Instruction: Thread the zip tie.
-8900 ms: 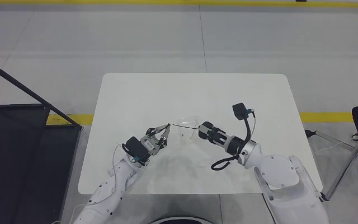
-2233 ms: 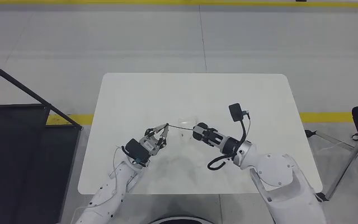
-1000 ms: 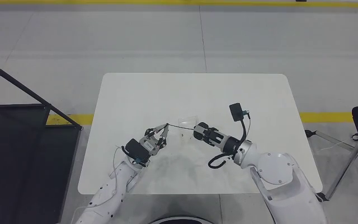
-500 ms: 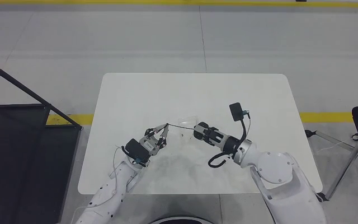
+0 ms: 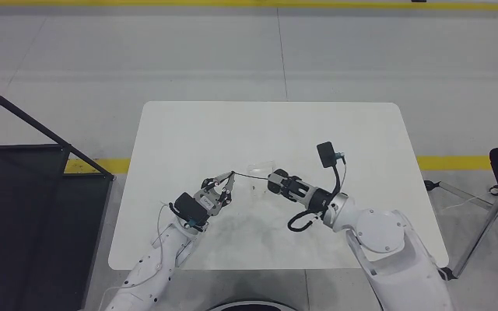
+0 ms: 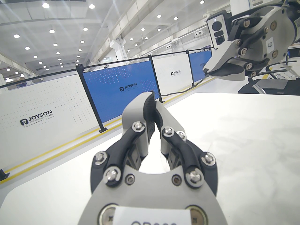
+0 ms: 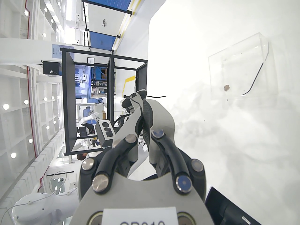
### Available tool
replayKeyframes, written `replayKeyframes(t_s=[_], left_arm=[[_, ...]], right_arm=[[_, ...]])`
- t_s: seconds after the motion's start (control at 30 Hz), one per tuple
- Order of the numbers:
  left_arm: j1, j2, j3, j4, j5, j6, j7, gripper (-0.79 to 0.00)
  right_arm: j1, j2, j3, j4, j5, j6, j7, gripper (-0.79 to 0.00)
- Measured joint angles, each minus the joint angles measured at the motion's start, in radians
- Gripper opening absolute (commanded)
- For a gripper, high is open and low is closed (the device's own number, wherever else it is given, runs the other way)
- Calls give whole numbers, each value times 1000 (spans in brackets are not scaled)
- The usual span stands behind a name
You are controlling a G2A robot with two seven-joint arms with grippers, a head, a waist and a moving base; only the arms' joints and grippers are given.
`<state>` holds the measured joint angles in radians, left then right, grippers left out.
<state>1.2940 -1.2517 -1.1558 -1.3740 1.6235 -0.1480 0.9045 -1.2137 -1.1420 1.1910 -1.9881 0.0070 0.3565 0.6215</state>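
Observation:
A thin black zip tie spans the short gap between my two grippers above the middle of the white table. My left gripper is shut on one end; in the left wrist view its fingertips pinch the zip tie, which curves away to the right gripper. My right gripper is shut on the other end. In the right wrist view a short piece of the zip tie sticks out past the right gripper.
A clear plastic tray lies on the table just beyond the grippers. Inside the tray lies another black zip tie. Bare tabletop surrounds the arms on all sides.
Since the earliest frame the right gripper has carried the zip tie leftward until its free end reached the left gripper's fingertips. Over the last second almost nothing has moved.

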Motion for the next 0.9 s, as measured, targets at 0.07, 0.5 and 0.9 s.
replayKeyframes(t_s=[0.07, 0.5, 0.9], left_arm=[[0, 0, 0, 0, 0, 0, 0, -785], [0, 0, 0, 0, 0, 0, 0, -785], [0, 0, 0, 0, 0, 0, 0, -785]], right_arm=[[0, -1, -2, 2, 6, -7, -2, -785], [-21, -1, 17, 11, 63, -109, 1, -785], [-33, -3, 26, 20, 102, -178, -5, -785]])
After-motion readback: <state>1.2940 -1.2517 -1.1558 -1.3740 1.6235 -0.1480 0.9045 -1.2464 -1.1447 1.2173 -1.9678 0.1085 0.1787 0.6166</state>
